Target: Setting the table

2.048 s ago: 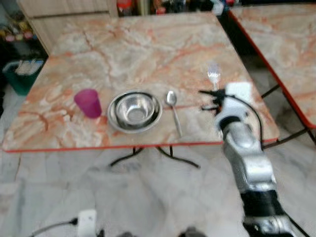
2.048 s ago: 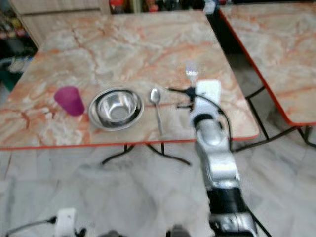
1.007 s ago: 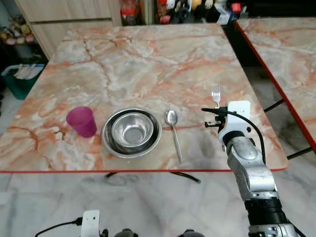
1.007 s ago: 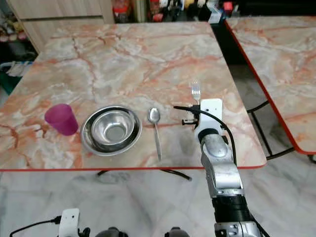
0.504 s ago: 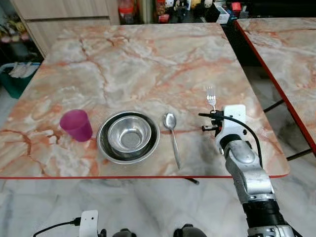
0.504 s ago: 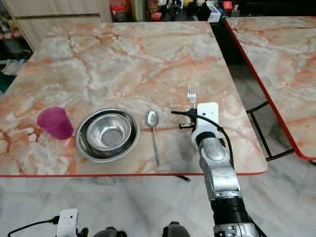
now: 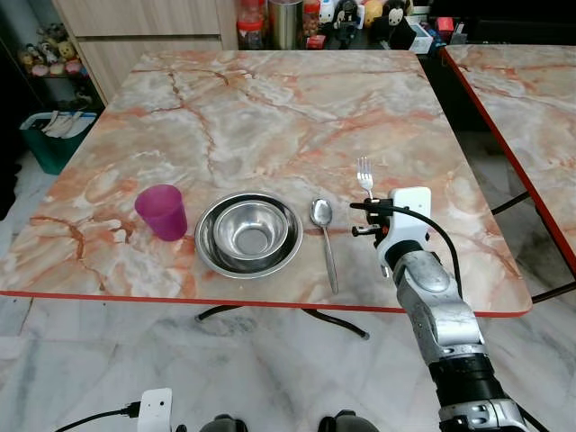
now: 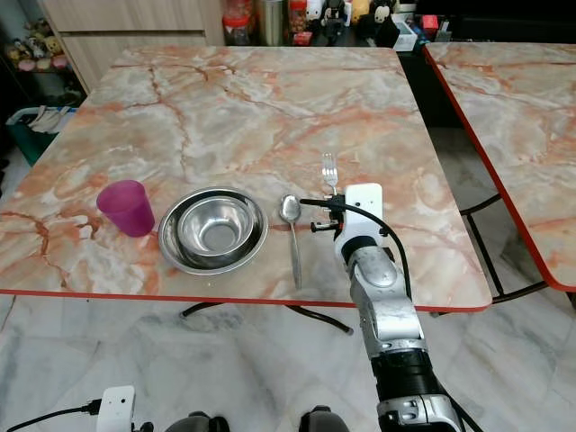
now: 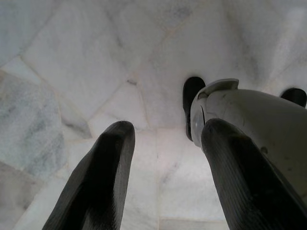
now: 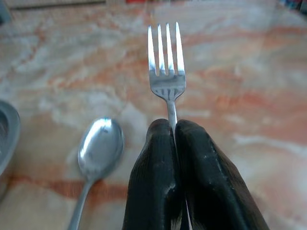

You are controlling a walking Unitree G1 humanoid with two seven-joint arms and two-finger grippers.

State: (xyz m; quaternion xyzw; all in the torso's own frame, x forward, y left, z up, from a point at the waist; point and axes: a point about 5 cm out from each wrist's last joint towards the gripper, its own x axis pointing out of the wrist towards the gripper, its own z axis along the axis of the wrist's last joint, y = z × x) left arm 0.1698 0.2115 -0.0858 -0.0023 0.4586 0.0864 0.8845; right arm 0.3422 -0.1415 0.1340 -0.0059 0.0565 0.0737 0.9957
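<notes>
Our view has swung a little since half a second ago; the fork [image 7: 364, 175] keeps its place right of the spoon [image 7: 324, 229].

Our right gripper [image 10: 173, 125] pinches the fork's handle, tines forward, over the marble table [image 7: 270, 99]. Left of the spoon come the steel bowl [image 7: 249, 233] and the purple cup [image 7: 162, 211]. Our left gripper [image 9: 165, 139] hangs spread apart above the floor [image 9: 72, 62].

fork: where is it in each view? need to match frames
Left eye view: fork sticks up past the right gripper, right of the spoon.
Right eye view: same spot, tines above the wrist.
Right wrist view: centre, handle pinched between the black fingers.
Left wrist view: only floor and the left gripper.
Shared landmark: the spoon.
</notes>
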